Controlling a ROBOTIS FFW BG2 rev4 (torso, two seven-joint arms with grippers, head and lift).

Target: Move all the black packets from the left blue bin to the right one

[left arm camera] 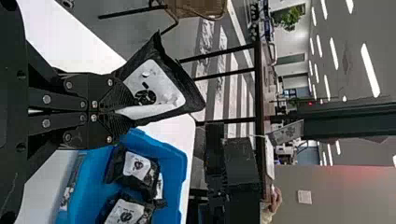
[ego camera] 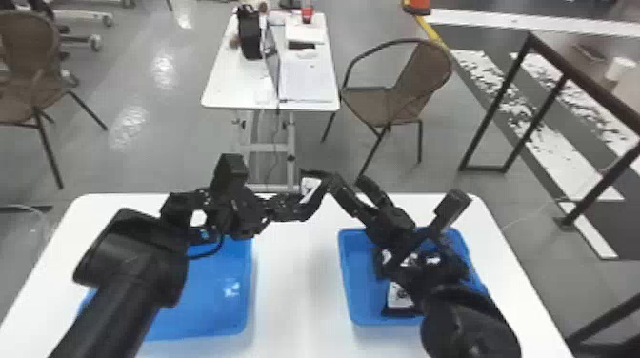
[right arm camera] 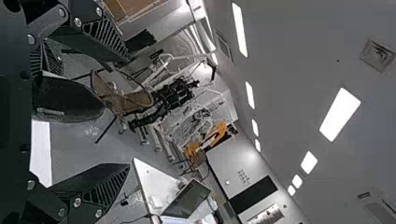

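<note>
The left gripper (ego camera: pixel 285 207) pinches a black packet (ego camera: pixel 310 185) just beside the right gripper (ego camera: pixel 348 183), whose fingers stand apart, while more black packets (ego camera: pixel 399 296) lie in the right blue bin (ego camera: pixel 346 278) under that gripper's arm.

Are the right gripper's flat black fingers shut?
No, the right gripper stands open, with a wide gap between its fingers.

Past the far edge of the white tabletop (ego camera: pixel 296 290), I see a white desk (ego camera: pixel 228 90) on a metal stand, a brown armchair (ego camera: pixel 424 71) to its right. A second brown chair (ego camera: pixel 28 43) stands beyond the far left corner, a black metal frame (ego camera: pixel 495 102) beyond the far right. The floor (ego camera: pixel 181 157) is glossy grey; bright rectangular lights (right arm camera: pixel 340 114) dot the grey ceiling (right arm camera: pixel 289 46).
</note>
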